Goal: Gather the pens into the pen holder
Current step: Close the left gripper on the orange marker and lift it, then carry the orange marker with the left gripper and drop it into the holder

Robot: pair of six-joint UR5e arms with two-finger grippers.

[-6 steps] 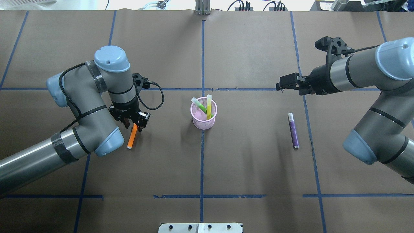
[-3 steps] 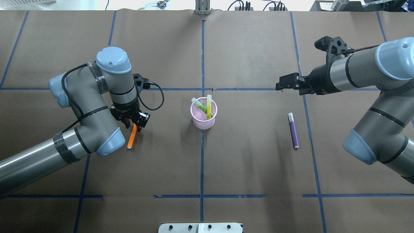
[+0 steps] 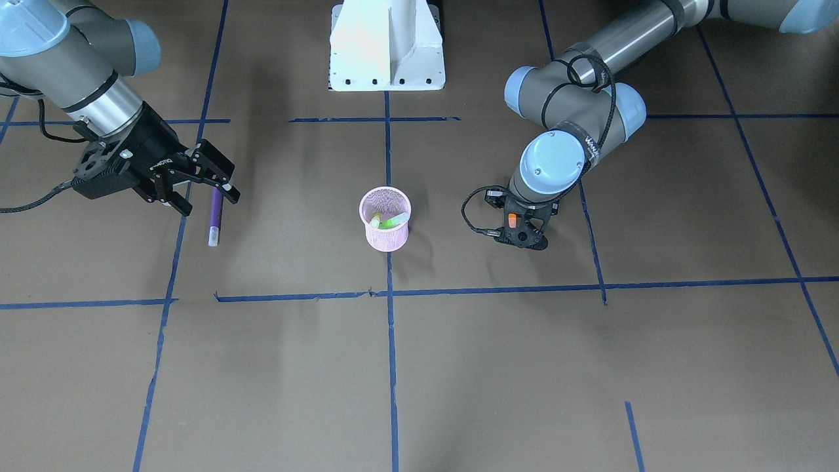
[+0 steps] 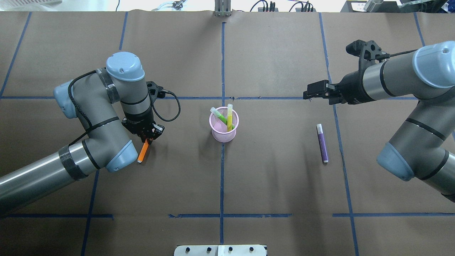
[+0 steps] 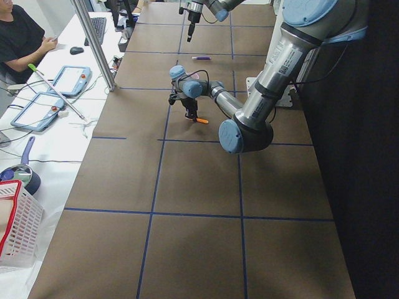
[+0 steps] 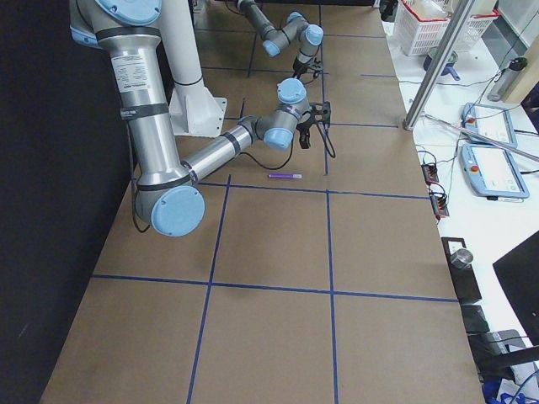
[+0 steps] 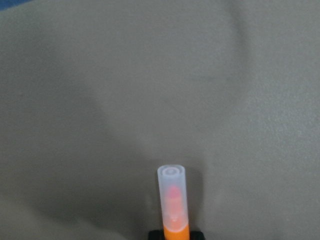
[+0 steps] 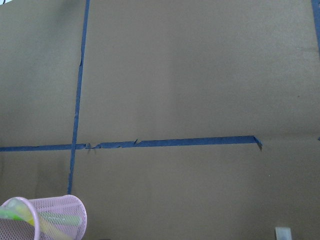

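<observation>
The pink mesh pen holder (image 4: 224,133) (image 3: 385,235) stands at the table's middle with a green pen (image 4: 220,116) and a yellow pen (image 4: 229,117) leaning inside it. Left of it, my left gripper (image 4: 148,137) (image 3: 522,231) is shut on the upper end of the orange pen (image 4: 142,153). The left wrist view shows that orange pen (image 7: 173,210) and its pale cap pointing away from the fingers. The purple pen (image 4: 322,144) (image 3: 215,210) lies flat on the right side. My right gripper (image 4: 306,95) (image 3: 210,200) hovers open, farther back than the purple pen, and holds nothing.
Blue tape lines (image 4: 222,64) cross the brown table cover. The white robot base (image 3: 387,46) sits at the near edge. The right wrist view shows the holder (image 8: 47,217) at its lower left corner. A seated person (image 5: 19,43), tablets and baskets are beyond the back edge.
My left gripper's fingers stood apart around the orange pen and have closed on it. The pen's lower end shifted slightly left. The right arm and the purple pen have not moved.
</observation>
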